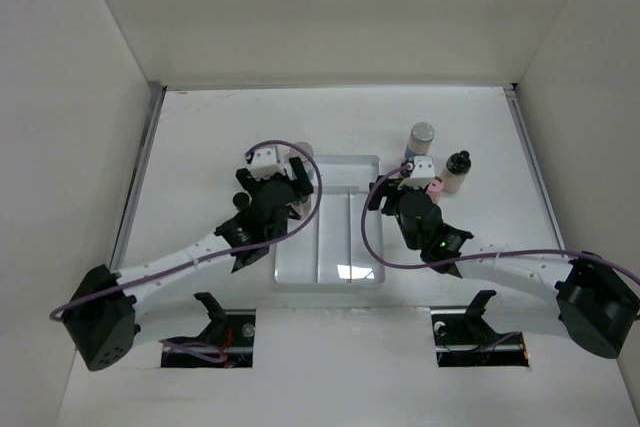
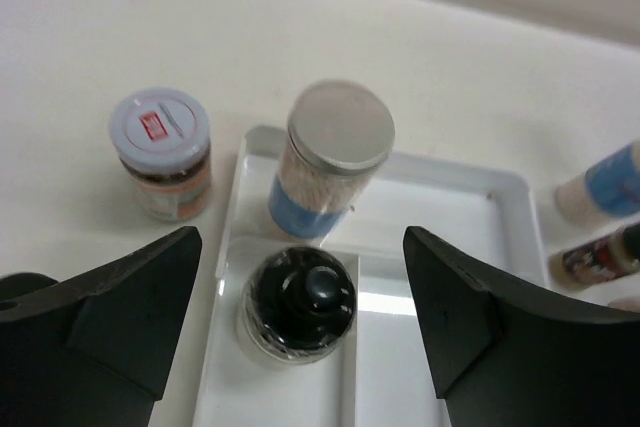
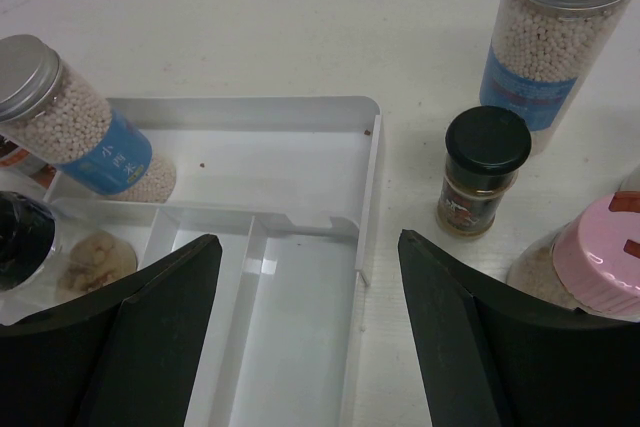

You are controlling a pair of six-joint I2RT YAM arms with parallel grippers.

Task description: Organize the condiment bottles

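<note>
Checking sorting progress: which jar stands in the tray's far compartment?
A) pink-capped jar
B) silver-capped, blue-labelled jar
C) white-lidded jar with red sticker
B: both wrist views show a silver-capped, blue-labelled jar standing inside the tray, in its far compartment.

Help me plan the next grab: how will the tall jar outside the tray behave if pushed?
The tall jar stands narrow and high, so a push near its top probably tips it. Packed with pale beads, it seems heavy for its size.
</note>
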